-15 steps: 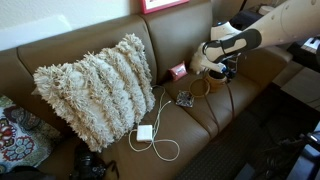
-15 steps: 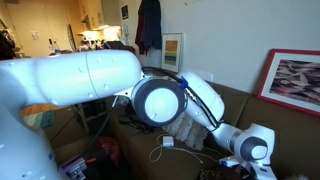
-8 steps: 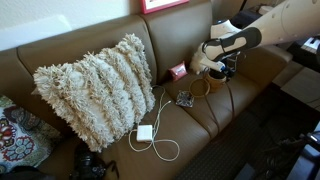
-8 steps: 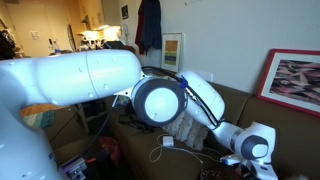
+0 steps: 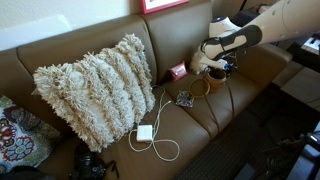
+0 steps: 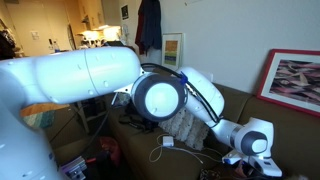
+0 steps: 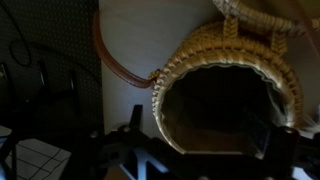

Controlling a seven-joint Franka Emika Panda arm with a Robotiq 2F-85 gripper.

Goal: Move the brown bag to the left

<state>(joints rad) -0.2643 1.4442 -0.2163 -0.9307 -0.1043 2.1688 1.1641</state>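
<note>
Home living room: leather sofa (image 5: 60, 50), pillow (image 5: 95, 90)

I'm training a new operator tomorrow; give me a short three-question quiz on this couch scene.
1. True or false: the claw is shut on the brown bag.
2. What lies on the seat in front of the shaggy pillow? A) white charger with cable B) mug C) book
3. Which is nearer the bag: the pink box or the pillow?
Key: 1 false, the claw is open over its mouth; 2 A; 3 pink box.
</note>
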